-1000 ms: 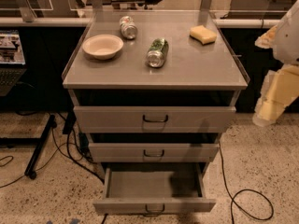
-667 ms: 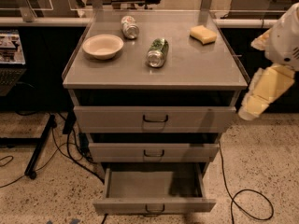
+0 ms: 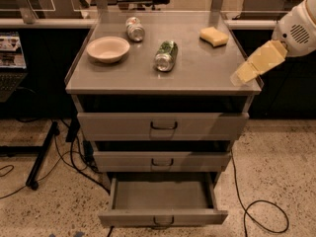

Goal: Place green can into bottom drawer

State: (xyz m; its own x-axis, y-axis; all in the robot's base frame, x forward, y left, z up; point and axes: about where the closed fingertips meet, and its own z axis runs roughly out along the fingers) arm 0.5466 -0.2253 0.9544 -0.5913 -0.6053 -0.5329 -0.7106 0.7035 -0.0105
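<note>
A grey metal cabinet with three drawers stands on a speckled floor, seen from the front and above. On the left of the counter [image 3: 197, 70] a pale empty bowl [image 3: 107, 49] sits close to the left edge. Behind and to its right a silver-white can [image 3: 135, 28] lies on its side near the back. The green can [image 3: 166, 56] lies on its side near the middle of the counter, silver end toward the front. It is apart from the bowl, with bare surface all around it. A yellow sponge [image 3: 214, 36] rests toward the back right.

At the counter's front right corner the cream-coloured gripper [image 3: 243, 73] reaches in from the right, pointing down and left, well apart from the green can. Whether it is open or closed cannot be told. It holds nothing.

Below, the two upper drawers are shut. The bottom drawer [image 3: 163, 194] is pulled out, its inside bare.

Compared with a moment ago, the gripper has moved left and up in the picture, from beside the cabinet to the corner. The things on the counter lie as they did.
</note>
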